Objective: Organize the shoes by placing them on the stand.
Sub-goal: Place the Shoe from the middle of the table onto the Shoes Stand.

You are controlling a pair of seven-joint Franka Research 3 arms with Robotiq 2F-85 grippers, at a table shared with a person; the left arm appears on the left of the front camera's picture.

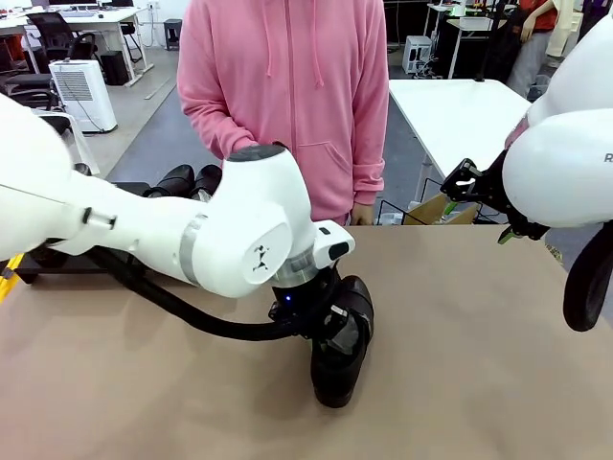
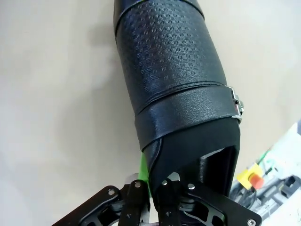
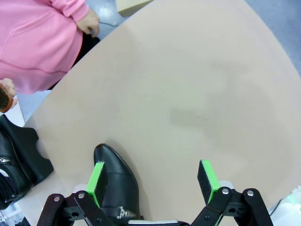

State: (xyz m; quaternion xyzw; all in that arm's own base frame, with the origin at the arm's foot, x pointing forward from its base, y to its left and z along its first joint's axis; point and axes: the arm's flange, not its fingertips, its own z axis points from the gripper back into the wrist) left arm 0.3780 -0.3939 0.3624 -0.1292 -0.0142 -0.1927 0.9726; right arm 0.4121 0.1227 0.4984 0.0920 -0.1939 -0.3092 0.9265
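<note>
Nearest the robot's edge of the tan table, just in from the middle, a glossy black shoe lies on the tabletop with its toe pointing toward the far edge. The left gripper is down on it, hanging from the big white left arm that reaches in from the left side. From the left wrist camera, the shoe runs straight away from the lens: the open collar nearest, a strap with a small metal buckle across it, then embossed leather. The left gripper is pressed together on the edge of that collar, a green pad flat against the leather, pinching the shoe.

Over on the right, the right gripper hangs above the table with its green-padded fingers spread wide and nothing between them; the toe of the shoe shows below, next to one finger.

Further back, off the table's left far corner, the low black stand carries more black shoes, partly hidden behind the arm. At the far edge stands a person in a pink hoodie, a hand near the table's rim.
</note>
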